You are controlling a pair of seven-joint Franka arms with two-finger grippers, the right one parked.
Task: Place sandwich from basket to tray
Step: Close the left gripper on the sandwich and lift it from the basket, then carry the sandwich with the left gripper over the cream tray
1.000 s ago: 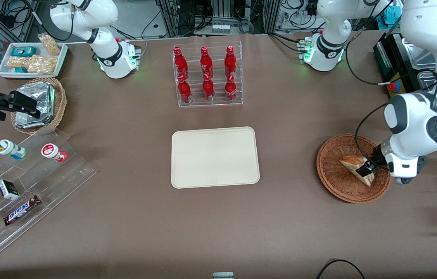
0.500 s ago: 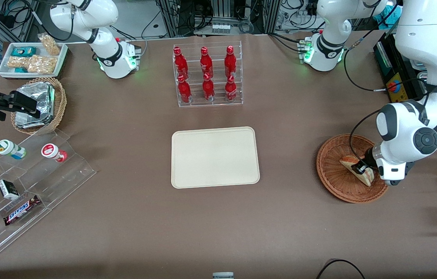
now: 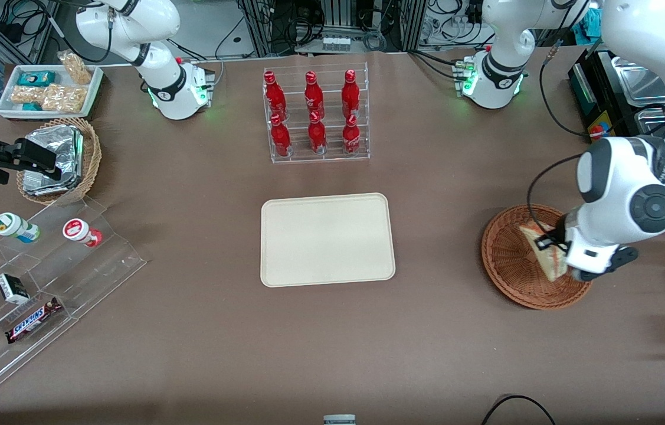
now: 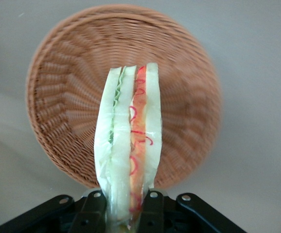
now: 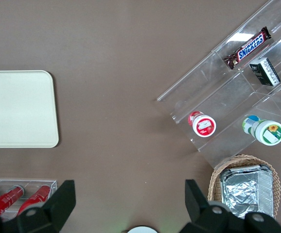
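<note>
My left gripper [image 3: 552,255] is shut on the sandwich [image 3: 542,249], a clear-wrapped wedge of pale bread with red and green filling. It holds the sandwich lifted above the reddish-brown wicker basket [image 3: 512,265] at the working arm's end of the table. In the left wrist view the sandwich [image 4: 128,145] hangs edge-on between the two black fingers [image 4: 152,211], with the empty basket [image 4: 67,87] below it. The cream-beige tray [image 3: 327,239] lies empty at the table's middle, well apart from the basket; it also shows in the right wrist view [image 5: 19,108].
A clear rack of red bottles [image 3: 315,115] stands farther from the camera than the tray. A clear stepped snack stand [image 3: 31,283], a smaller wicker basket with foil packets [image 3: 55,156] and a white snack tray [image 3: 49,90] lie toward the parked arm's end.
My left gripper has closed on the sandwich and lifted it from the basket floor; the sandwich now hangs above the basket, tilted more upright.
</note>
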